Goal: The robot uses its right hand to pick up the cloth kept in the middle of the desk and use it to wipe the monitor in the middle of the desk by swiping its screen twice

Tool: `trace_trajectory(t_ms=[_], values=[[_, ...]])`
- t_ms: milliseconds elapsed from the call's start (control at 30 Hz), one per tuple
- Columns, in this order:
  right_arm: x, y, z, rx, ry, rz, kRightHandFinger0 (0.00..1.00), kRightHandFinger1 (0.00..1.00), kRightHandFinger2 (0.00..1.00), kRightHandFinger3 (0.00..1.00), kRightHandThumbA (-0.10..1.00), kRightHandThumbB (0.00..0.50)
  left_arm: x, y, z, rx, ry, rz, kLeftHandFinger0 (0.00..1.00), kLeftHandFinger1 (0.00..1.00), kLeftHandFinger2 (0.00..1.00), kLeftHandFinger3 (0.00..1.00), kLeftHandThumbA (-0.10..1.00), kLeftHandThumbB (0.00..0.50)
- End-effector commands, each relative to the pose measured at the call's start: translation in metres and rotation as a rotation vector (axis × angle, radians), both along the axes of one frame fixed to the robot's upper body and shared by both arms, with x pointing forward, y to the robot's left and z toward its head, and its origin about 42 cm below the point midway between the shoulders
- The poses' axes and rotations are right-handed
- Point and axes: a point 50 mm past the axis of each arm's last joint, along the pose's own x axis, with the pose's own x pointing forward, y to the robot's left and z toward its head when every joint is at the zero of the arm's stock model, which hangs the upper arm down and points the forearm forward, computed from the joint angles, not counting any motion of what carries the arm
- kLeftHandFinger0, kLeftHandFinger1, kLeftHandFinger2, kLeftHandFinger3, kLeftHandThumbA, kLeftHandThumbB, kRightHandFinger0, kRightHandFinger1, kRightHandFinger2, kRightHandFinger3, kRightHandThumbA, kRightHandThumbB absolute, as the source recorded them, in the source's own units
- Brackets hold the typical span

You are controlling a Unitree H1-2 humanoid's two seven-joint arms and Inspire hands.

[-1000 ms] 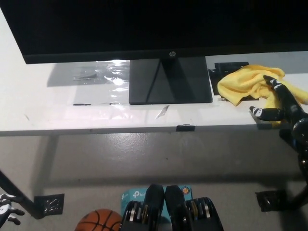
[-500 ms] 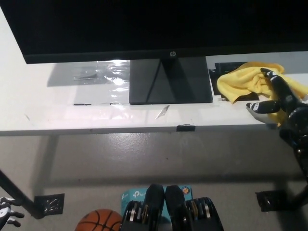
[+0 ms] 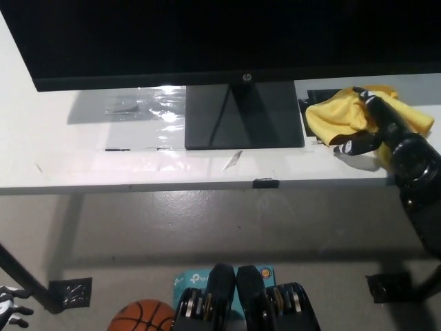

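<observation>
Right hand (image 3: 368, 127) further left — onto crumpled yellow cloth (image 3: 331, 117)

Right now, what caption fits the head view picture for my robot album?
Black right robot hand lies on the yellow cloth beside the monitor stand, on the white desk.

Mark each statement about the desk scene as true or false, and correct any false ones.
1. The yellow cloth lies right of the monitor stand. True.
2. The right hand is on the cloth. True.
3. The left hand rests on the desk. False: it hangs low at the lower left, off the desk.
4. A basketball sits on the desk. False: it is on the floor.
5. The cloth is pressed against the screen. False: it is on the desk.
</observation>
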Motion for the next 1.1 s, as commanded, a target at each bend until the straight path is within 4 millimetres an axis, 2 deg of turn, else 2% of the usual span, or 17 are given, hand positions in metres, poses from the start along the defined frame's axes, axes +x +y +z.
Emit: trace_trajectory(t_ms=[0, 33, 67, 100, 133, 167, 200, 267, 367, 467, 567, 700, 833, 867, 933, 1000, 1067], values=[[0.012, 0.001, 0.026, -0.049, -0.081, 0.070, 0.19, 0.31, 0.58, 1.00, 0.68, 0.004, -0.004, 0.003, 0.007, 0.005, -0.023, -0.016, 0.41, 0.45, 0.59, 0.77, 0.33, 0.157], [0.012, 0.001, 0.025, -0.062, -0.091, 0.074, 0.06, 0.17, 0.49, 1.00, 0.59, 0.000, -0.004, 0.004, 0.007, 0.010, -0.021, -0.018, 0.41, 0.45, 0.59, 0.78, 0.34, 0.151], [0.012, 0.002, 0.025, -0.067, -0.096, 0.077, 0.00, 0.11, 0.45, 1.00, 0.56, 0.000, -0.004, 0.004, 0.007, 0.013, -0.020, -0.018, 0.41, 0.45, 0.60, 0.78, 0.34, 0.152], [0.012, 0.002, 0.024, -0.073, -0.112, 0.085, 0.00, 0.00, 0.34, 1.00, 0.44, 0.000, -0.004, 0.004, 0.007, 0.009, -0.023, -0.015, 0.39, 0.44, 0.60, 0.78, 0.34, 0.156], [0.012, 0.001, 0.022, -0.120, -0.135, 0.104, 0.00, 0.05, 0.34, 1.00, 0.31, 0.000, -0.005, 0.004, 0.007, 0.014, -0.020, -0.011, 0.39, 0.45, 0.60, 0.79, 0.35, 0.163], [0.013, 0.000, 0.021, -0.129, -0.132, 0.101, 0.00, 0.01, 0.29, 1.00, -0.05, 0.000, -0.005, 0.004, 0.007, 0.017, -0.021, -0.013, 0.39, 0.45, 0.61, 0.79, 0.35, 0.155], [0.013, -0.001, 0.021, -0.141, -0.124, 0.096, 0.00, 0.00, 0.22, 0.88, -0.10, 0.000, -0.005, 0.004, 0.007, 0.016, -0.023, -0.014, 0.39, 0.44, 0.61, 0.79, 0.35, 0.160], [0.013, -0.003, 0.019, -0.179, -0.137, 0.092, 0.00, 0.05, 0.17, 0.56, -0.10, 0.000, -0.005, 0.004, 0.008, 0.019, -0.020, -0.013, 0.39, 0.45, 0.62, 0.79, 0.39, 0.172], [0.012, -0.006, 0.014, -0.181, -0.165, 0.089, 0.00, 0.06, 0.15, 0.37, -0.10, 0.000, -0.006, 0.005, 0.007, 0.016, -0.021, -0.021, 0.40, 0.44, 0.61, 0.80, 0.41, 0.165], [0.011, -0.007, 0.011, -0.194, -0.181, 0.094, 0.02, 0.23, 0.22, 0.40, -0.10, 0.000, -0.007, 0.004, 0.008, 0.011, -0.015, -0.011, 0.40, 0.45, 0.62, 0.80, 0.41, 0.144], [0.010, -0.008, 0.008, -0.213, -0.194, 0.102, 0.03, 0.29, 0.27, 0.34, -0.10, 0.000, -0.008, 0.003, 0.008, 0.011, -0.015, -0.011, 0.39, 0.45, 0.64, 0.80, 0.43, 0.132], [0.010, -0.009, 0.005, -0.217, -0.188, 0.103, 0.00, 0.30, 0.29, 0.33, -0.10, 0.000, -0.009, 0.004, 0.005, 0.010, -0.014, -0.008, 0.38, 0.44, 0.62, 0.82, 0.44, 0.126], [0.009, -0.009, 0.006, -0.202, -0.181, 0.116, 0.05, 0.36, 0.37, 0.37, -0.10, 0.000, -0.012, 0.003, 0.005, 0.005, -0.009, -0.006, 0.39, 0.45, 0.62, 0.83, 0.43, 0.112], [0.009, -0.009, 0.007, -0.198, -0.189, 0.114, 0.04, 0.36, 0.36, 0.32, -0.10, 0.000, -0.012, 0.003, 0.006, 0.013, -0.009, -0.009, 0.40, 0.46, 0.62, 0.82, 0.43, 0.104], [0.008, -0.009, 0.009, -0.176, -0.228, 0.107, 0.00, 0.27, 0.32, 0.34, -0.10, 0.000, -0.012, 0.003, 0.006, 0.006, -0.011, -0.004, 0.41, 0.46, 0.61, 0.81, 0.41, 0.107], [0.007, -0.009, 0.011, -0.136, -0.282, 0.087, 0.00, 0.27, 0.46, 0.24, -0.10, 0.000, -0.011, 0.003, 0.006, 0.016, -0.005, -0.005, 0.40, 0.46, 0.62, 0.80, 0.42, 0.116], [0.008, -0.007, 0.015, -0.114, -0.298, 0.079, 0.02, 0.35, 0.66, 0.18, -0.10, 0.000, -0.015, 0.002, 0.005, 0.006, -0.004, 0.003, 0.40, 0.46, 0.62, 0.80, 0.41, 0.094]])
